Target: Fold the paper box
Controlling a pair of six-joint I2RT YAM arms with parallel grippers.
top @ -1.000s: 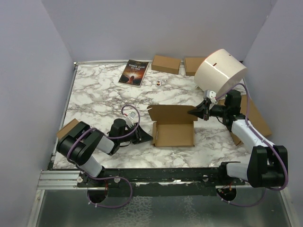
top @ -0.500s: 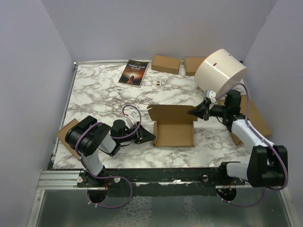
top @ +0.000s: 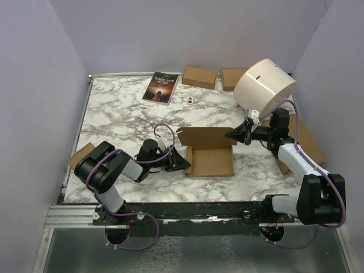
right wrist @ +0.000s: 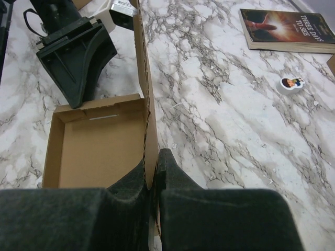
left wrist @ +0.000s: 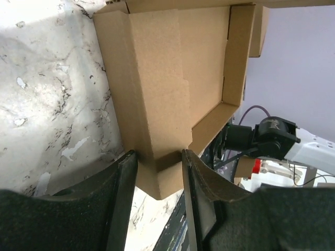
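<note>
The paper box [top: 210,162] lies open in the middle of the table, a shallow brown tray with its lid panel [top: 206,136] standing up along the far side. My right gripper [top: 232,135] is shut on the right end of that lid; in the right wrist view the thin cardboard edge [right wrist: 148,130] runs between its closed fingers [right wrist: 172,170]. My left gripper [top: 183,166] is at the tray's left wall. Its jaws stand open astride a folded piece of that wall [left wrist: 162,175], with the tray's inside [left wrist: 172,68] beyond.
A book [top: 161,87] and two small brown boxes [top: 199,77] lie at the back. A white cylinder [top: 264,85] leans at the back right over a large flat brown box [top: 310,142]. A small sticker-like piece [top: 190,99] lies behind the tray. Another brown box [top: 79,156] sits at the left edge.
My left gripper slid right up to the box's left wall and its jaws widened. The right gripper and the lid stayed put.
</note>
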